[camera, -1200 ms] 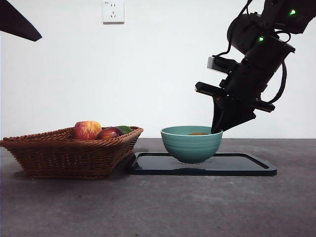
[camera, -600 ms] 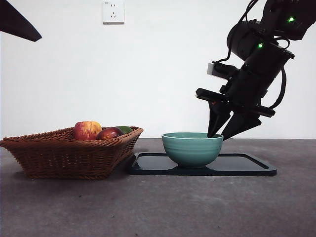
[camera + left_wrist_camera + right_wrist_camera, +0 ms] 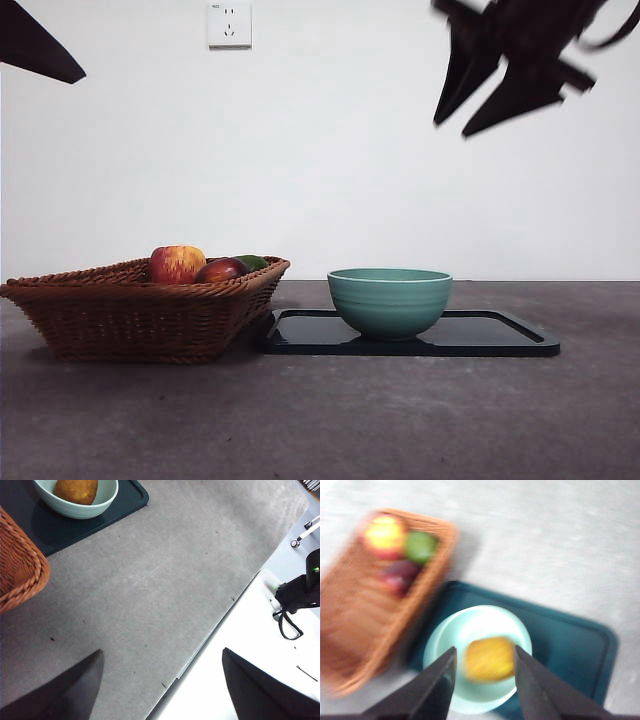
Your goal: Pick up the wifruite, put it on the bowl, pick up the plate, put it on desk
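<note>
The brown-golden wifruite (image 3: 76, 490) lies inside the teal bowl (image 3: 389, 300), and shows blurred in the right wrist view (image 3: 490, 658). In the front view the bowl's wall hides it. The bowl stands on the plate (image 3: 490, 338), a dark flat rectangular tray on the desk (image 3: 330, 420). My right gripper (image 3: 451, 128) hangs open and empty high above the bowl, with nothing between its jaws. My left gripper (image 3: 161, 652) is open and empty over bare desk near the table's edge, well away from the bowl (image 3: 75, 511).
A wicker basket (image 3: 140, 315) stands left of the plate, its corner close to the plate's left end. It holds a red-and-yellow apple (image 3: 177, 263), a dark red fruit (image 3: 222, 269) and a green fruit (image 3: 253, 261). The left arm shows as a black tip (image 3: 35, 45) at top left.
My right gripper opened at the bowl's rim and rose straight up to the top of the picture. The wifruite stays in the bowl, which has settled flat on the plate.
</note>
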You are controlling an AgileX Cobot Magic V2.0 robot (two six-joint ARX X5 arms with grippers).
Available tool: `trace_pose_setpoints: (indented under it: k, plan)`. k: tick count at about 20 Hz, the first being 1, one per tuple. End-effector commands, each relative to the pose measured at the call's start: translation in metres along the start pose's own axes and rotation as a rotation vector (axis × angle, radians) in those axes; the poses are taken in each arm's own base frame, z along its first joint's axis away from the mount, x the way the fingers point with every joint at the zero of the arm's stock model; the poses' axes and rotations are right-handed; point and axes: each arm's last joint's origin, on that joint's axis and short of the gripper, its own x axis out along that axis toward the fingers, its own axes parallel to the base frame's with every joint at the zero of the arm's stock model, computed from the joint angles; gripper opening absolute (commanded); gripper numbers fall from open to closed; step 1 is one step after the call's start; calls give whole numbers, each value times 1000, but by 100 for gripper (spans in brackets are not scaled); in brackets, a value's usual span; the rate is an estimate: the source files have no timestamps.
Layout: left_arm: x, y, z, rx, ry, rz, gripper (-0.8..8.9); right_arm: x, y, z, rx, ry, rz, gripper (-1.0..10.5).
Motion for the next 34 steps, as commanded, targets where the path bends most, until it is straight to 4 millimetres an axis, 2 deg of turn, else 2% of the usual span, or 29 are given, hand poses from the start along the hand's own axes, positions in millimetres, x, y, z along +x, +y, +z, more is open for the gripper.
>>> trace_pose_setpoints:
  k: [1,5,8,15,18,21,34]
  plan:
    - [0,-1,2,31,-7,-10,375,-24,13,1,-35,5,38,182]
    - [0,-1,2,31,-7,-10,375,-56,30,-16,-91,91,61,182]
    - [0,-1,2,31,-7,-10,375,-68,38,-32,-126,115,89,182]
    - [0,-1,2,36,-7,-9,375,-72,45,-93,-184,202,163,182]
    - [0,-1,2,38,-7,-10,375,-70,45,-112,-192,245,201,182]
    - [0,-1,2,38,-6,-10,375,-70,46,-115,-188,263,251,182]
    - [0,-1,2,36,-4,-10,375,-70,46,-115,-187,262,252,182]
